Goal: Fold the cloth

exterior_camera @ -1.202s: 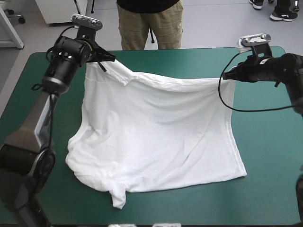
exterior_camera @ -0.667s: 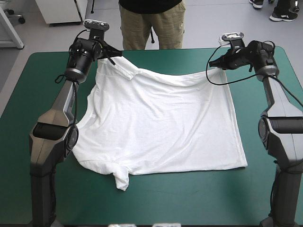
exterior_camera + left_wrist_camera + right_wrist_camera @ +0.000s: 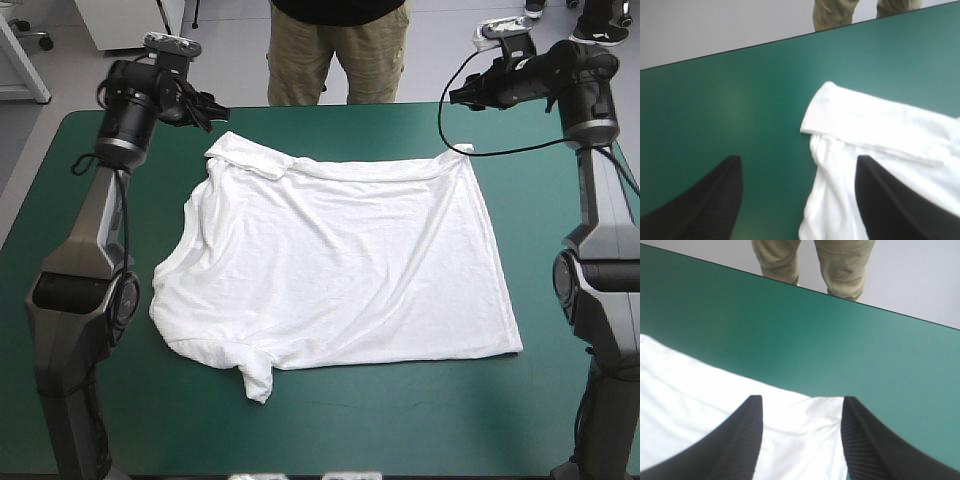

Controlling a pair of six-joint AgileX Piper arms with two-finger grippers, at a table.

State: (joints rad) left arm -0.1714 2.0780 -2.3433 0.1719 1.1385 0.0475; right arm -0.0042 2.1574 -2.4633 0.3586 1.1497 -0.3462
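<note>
You are sitting, as I am reading it, between spreading and the first fold: the T-shirt (image 3: 340,270) is lying opened out across the middle of the teal-green worktop (image 3: 560,400), and no part is being held. Going from left to right, its left side is bunching, with a doubled-over flap (image 3: 245,158) at the far left corner and a twisted sleeve (image 3: 256,378) at the near left, while its right side is lying smooth with a straight edge. The next move is probably calling for a fresh grip: either tidying that left side or bringing both claws down onto two corners of one edge, low enough to pinch the fabric without dragging it. The left arm (image 3: 95,230) is standing tall from the near left. Its left claw (image 3: 205,103) is hovering over the worktop's far left area, spread wide and empty, and is pointing at the flap just ahead. The right arm (image 3: 598,200) is rising along the right edge. Its right claw (image 3: 455,97) is hanging above the shirt's far right corner, likewise spread and gripping nothing.
</note>
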